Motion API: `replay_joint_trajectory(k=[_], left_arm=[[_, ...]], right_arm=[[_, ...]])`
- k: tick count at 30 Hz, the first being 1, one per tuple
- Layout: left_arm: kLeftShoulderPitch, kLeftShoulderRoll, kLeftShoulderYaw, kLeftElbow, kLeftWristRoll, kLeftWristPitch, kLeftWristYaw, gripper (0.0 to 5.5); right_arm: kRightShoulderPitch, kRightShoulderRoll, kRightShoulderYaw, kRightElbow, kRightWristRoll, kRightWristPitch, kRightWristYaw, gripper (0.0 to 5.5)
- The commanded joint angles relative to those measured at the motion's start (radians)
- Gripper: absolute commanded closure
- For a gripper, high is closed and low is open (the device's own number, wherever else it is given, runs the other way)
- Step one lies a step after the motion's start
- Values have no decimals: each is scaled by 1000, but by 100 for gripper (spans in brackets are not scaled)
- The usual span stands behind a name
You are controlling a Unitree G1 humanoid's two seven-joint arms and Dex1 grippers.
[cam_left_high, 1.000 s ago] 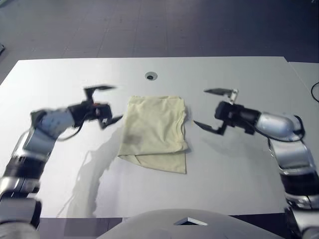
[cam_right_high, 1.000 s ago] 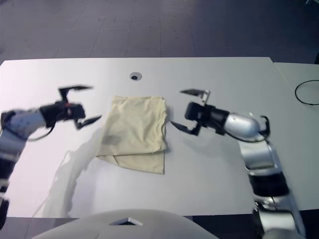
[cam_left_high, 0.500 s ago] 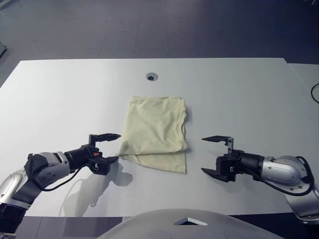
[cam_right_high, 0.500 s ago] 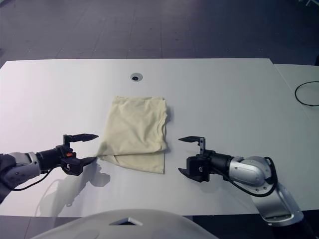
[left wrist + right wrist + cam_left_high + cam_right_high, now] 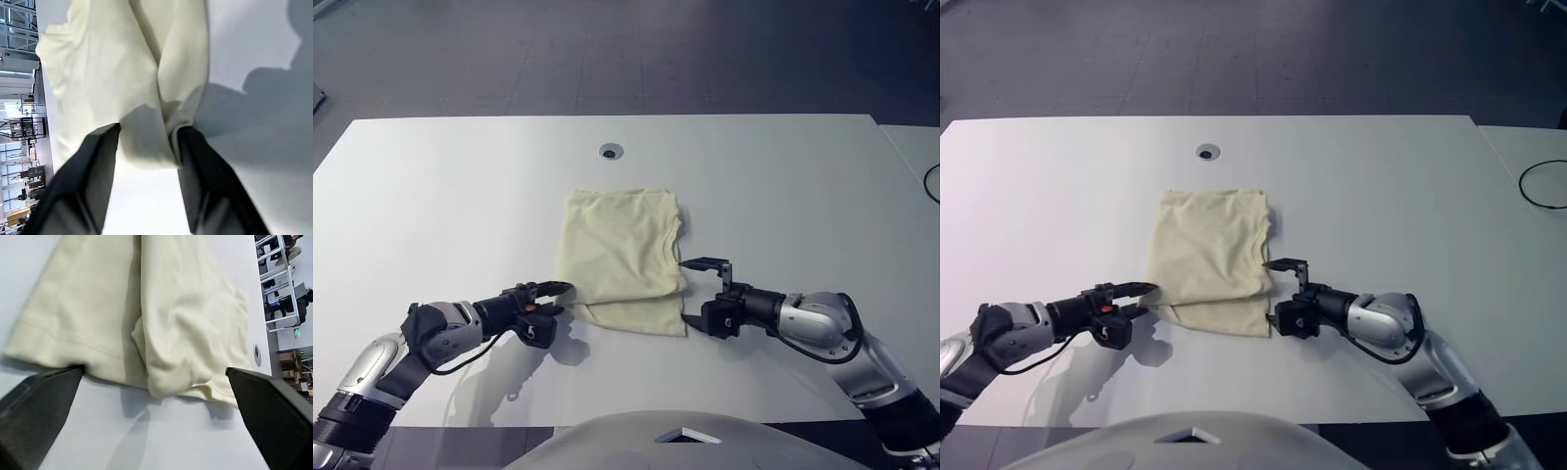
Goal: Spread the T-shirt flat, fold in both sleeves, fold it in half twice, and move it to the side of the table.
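A pale yellow T-shirt (image 5: 622,250), folded into a narrow rectangle, lies in the middle of the white table (image 5: 431,186). My left gripper (image 5: 560,298) is low at the shirt's near left corner and is closing. In the left wrist view that corner (image 5: 146,142) sits between the two dark fingers (image 5: 93,181). My right gripper (image 5: 685,292) is at the near right corner, open wide, one finger above the cloth edge and one near the table. The right wrist view looks along the layered hem (image 5: 186,318) between its spread fingers (image 5: 34,401).
A round hole (image 5: 610,150) sits in the table beyond the shirt. A black cable loop (image 5: 1542,181) lies on the adjoining surface at the right. Bare tabletop stretches to both sides of the shirt, and the near table edge runs just behind the grippers.
Both grippers dropped from beside the shirt's middle to the table, then moved inward to the shirt's near corners. The left gripper's fingers have narrowed. The shirt's near edge has shifted slightly right.
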Motion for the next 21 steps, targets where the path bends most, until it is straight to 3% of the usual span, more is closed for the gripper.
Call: replay_joint_trajectory(k=[1, 8, 21], left_arm=[[25, 10, -49, 14, 11, 10, -48, 435], [3, 20, -62, 23, -2, 6, -57, 546], [-38, 25, -85, 45, -15, -23, -70, 547]], right_arm=[[-46, 9, 61, 105, -63, -76, -30, 42], [-60, -30, 57, 178, -67, -156, -61, 156], [-87, -23, 85, 240, -82, -199, -82, 383]])
